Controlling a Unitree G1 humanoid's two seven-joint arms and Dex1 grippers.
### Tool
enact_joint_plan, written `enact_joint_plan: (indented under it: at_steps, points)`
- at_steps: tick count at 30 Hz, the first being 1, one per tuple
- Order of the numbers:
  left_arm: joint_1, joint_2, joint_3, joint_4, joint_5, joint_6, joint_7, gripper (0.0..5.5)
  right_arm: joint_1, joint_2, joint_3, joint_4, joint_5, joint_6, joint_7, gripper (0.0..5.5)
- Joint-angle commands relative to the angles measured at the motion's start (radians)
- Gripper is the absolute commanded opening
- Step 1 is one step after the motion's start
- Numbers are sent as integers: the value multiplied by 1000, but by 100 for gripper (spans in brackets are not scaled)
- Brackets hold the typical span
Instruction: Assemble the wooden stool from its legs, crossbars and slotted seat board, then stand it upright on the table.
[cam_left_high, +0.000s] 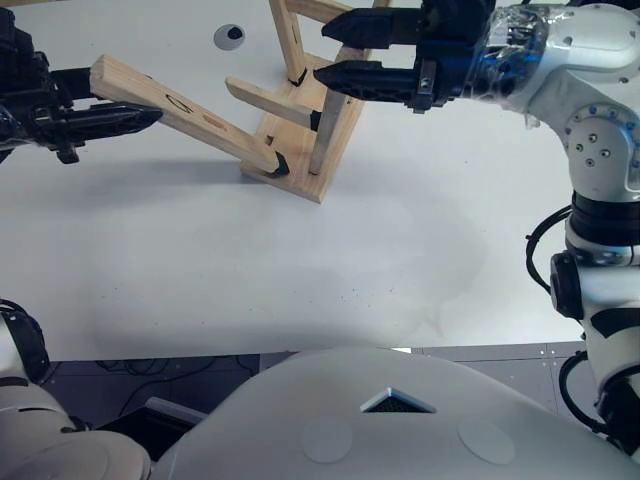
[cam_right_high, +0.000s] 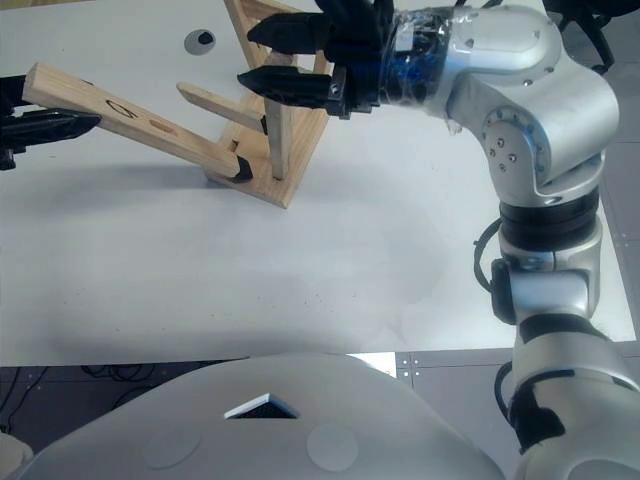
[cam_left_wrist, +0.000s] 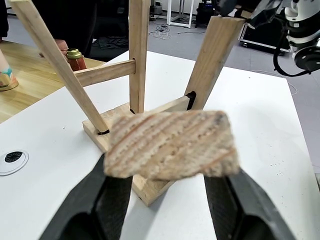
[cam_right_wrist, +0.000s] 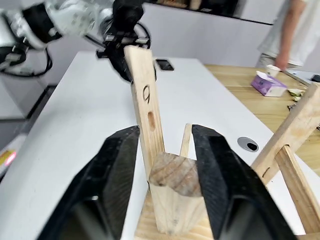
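The part-built stool rests upside down on the white table, its seat board (cam_left_high: 300, 178) lying flat and its legs and a crossbar (cam_left_high: 268, 100) slotted in. My left gripper (cam_left_high: 122, 103) is shut on the free end of the long leg (cam_left_high: 190, 110), which slants out to the left from the board. The left wrist view has that leg's end grain (cam_left_wrist: 170, 145) pinched between both fingers. At the far right side of the stool, my right gripper (cam_left_high: 328, 50) is closed around the free end of another leg (cam_right_wrist: 175, 175), with a finger (cam_right_wrist: 120, 170) pressed against each side.
A round cable hole (cam_left_high: 230, 36) sits in the table behind the stool. The table's front edge (cam_left_high: 300, 345) runs close to me, with bare white surface between it and the stool. A wooden bench with small items (cam_right_wrist: 272, 82) stands beyond the table.
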Motion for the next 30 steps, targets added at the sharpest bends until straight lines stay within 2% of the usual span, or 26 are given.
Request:
enact_joint_plan:
  at_steps: [1,11,18,30]
  points:
    - [-10,14,-13,23,35,-9,-13,201,88,25,-5,8,10,165,-111,256]
    - [1,-8,0,33,33,-21,-1,201,96,112,-105,-62,101,236,-293,256]
    - [10,-23,5,47,36,-37,10,201,105,71,-94,-97,102,248,-286,357]
    - [9,-41,6,55,38,-48,20,201,66,92,-146,-88,120,252,-296,357]
